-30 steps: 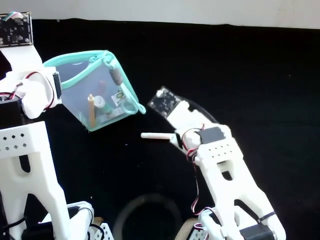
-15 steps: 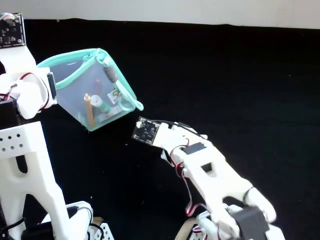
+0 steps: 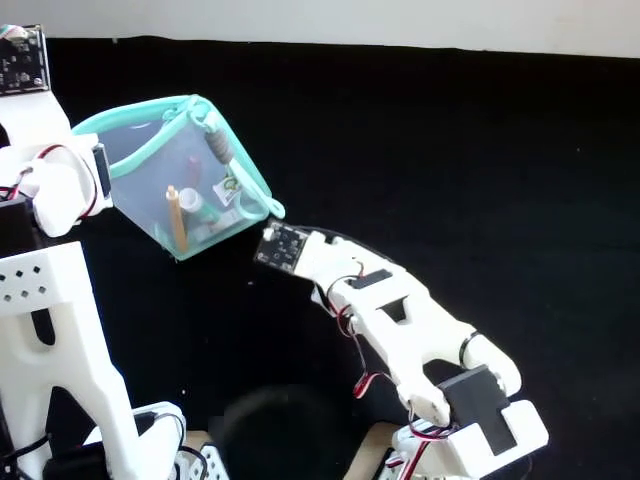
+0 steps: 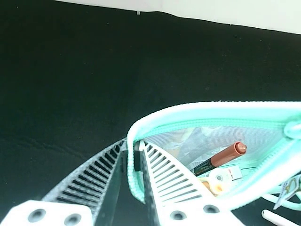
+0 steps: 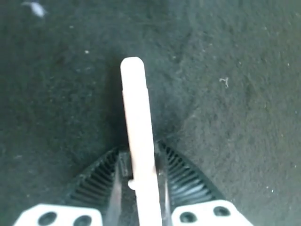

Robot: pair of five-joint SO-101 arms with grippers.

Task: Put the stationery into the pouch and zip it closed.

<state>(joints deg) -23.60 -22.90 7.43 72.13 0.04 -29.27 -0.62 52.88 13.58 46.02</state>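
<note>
L gripper (image 4: 135, 151) clamps pouch (image 4: 207, 110) rim so I've an open mouth; R gripper (image 5: 138, 151) pinches white pen (image 5: 135, 103), ready to insert.

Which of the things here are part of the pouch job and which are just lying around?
For the job: pouch, held by the left gripper; brown marker inside it; white pen in the right gripper.
Just there: black table cover; pale wall behind.

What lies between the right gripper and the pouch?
Bare black table, in the high view; the right gripper, holding a white pen, sits near the pouch.
</note>
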